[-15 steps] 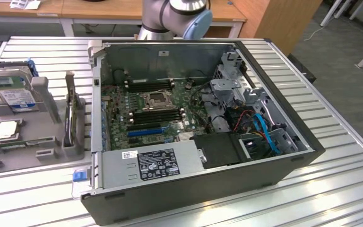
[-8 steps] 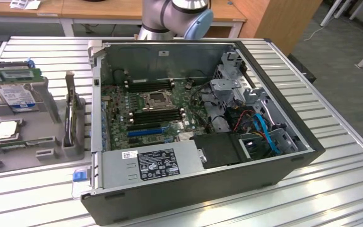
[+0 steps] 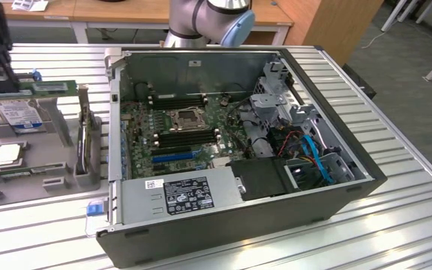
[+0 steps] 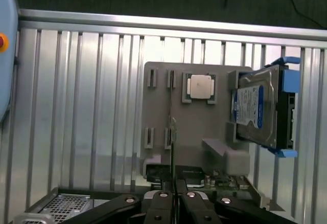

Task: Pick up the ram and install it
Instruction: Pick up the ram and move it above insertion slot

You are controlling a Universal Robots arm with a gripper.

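At the exterior view's upper left, the black gripper (image 3: pixel 4 85) reaches down from above with its jaws clamped together on the ram (image 3: pixel 51 87). The ram is a thin green stick held level and lengthwise, above the grey holder (image 3: pixel 54 169). Whether it touches the holder cannot be told. In the wrist view the gripper (image 4: pixel 173 199) has its two fingers pressed onto the ram (image 4: pixel 172 132). There the ram shows edge-on as a thin line, reaching out over the grey holder (image 4: pixel 204 129). Just below the ram at the exterior view's left, a hard drive (image 3: pixel 19 115) with a blue label leans in the holder, and a square silver processor (image 3: pixel 7 154) lies lower down. The wrist view shows the same processor (image 4: pixel 199 87) and the hard drive (image 4: pixel 253 106) in its blue bracket. In the middle of the exterior view an open computer case (image 3: pixel 238 230) lies on its side on the slatted metal table (image 3: pixel 404 225). Inside are the motherboard (image 3: pixel 142 121), its long black slots (image 3: pixel 184 102), and a grey power supply (image 3: pixel 178 194) at the lower edge. Blue cables (image 3: pixel 315 156) run through the case toward the exterior view's right. The robot arm (image 3: pixel 212 17) stands at upper centre behind the case.
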